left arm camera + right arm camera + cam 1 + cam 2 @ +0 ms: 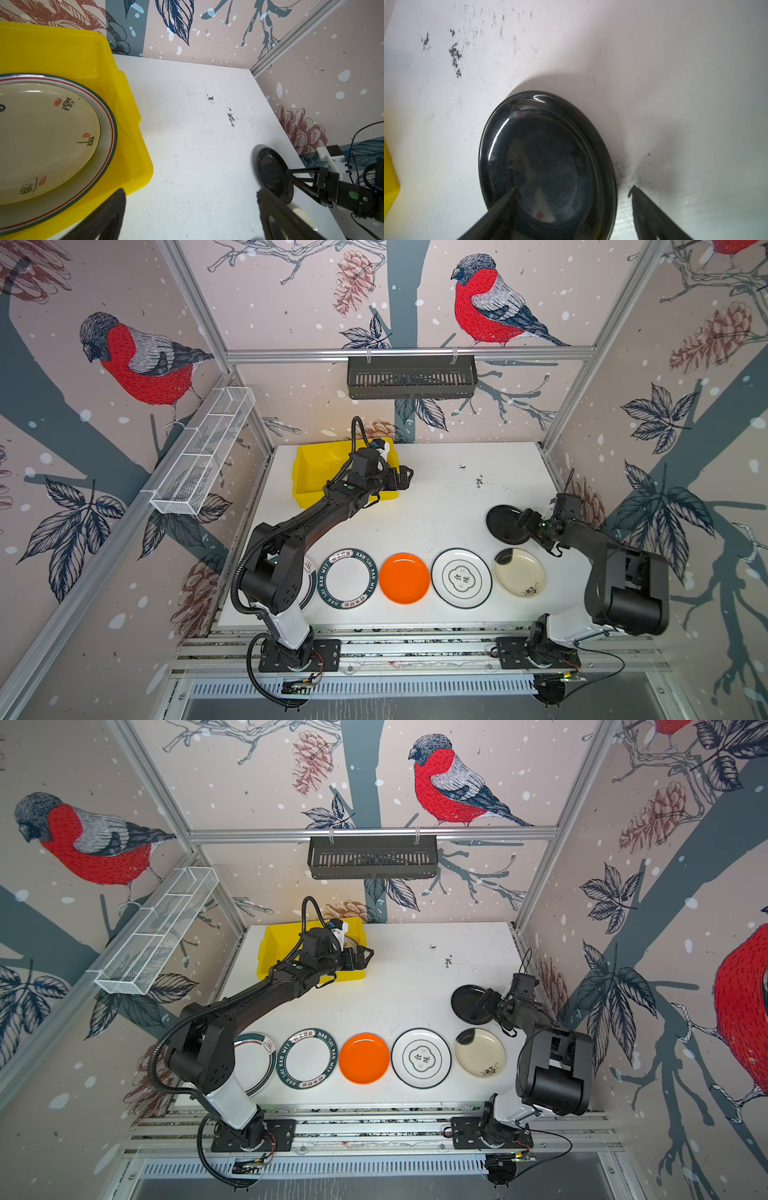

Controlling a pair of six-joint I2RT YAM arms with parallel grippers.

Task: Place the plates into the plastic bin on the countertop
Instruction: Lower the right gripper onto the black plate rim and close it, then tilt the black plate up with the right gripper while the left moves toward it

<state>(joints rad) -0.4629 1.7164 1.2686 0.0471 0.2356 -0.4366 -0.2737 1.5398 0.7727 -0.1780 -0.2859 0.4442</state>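
Note:
The yellow plastic bin (309, 464) (128, 116) sits at the back left of the white countertop (436, 497). A cream plate lies inside it on top of a larger white plate with a green and red rim. My left gripper (405, 479) (191, 193) hangs open and empty just past the bin's right edge. A black plate (505, 524) (546, 158) rests at the right. My right gripper (525, 522) (574, 189) is open astride its near rim, one finger over the plate and one outside it. Along the front lie a green-lettered plate (347, 578), an orange plate (404, 578), a white plate (461, 578) and a cream plate (519, 572).
Another green-rimmed plate (253, 1063) lies partly hidden under the left arm's elbow. A black slotted basket (411, 377) hangs on the back rail and a white wire-mesh basket (208, 452) on the left rail. Walls close in the countertop on three sides.

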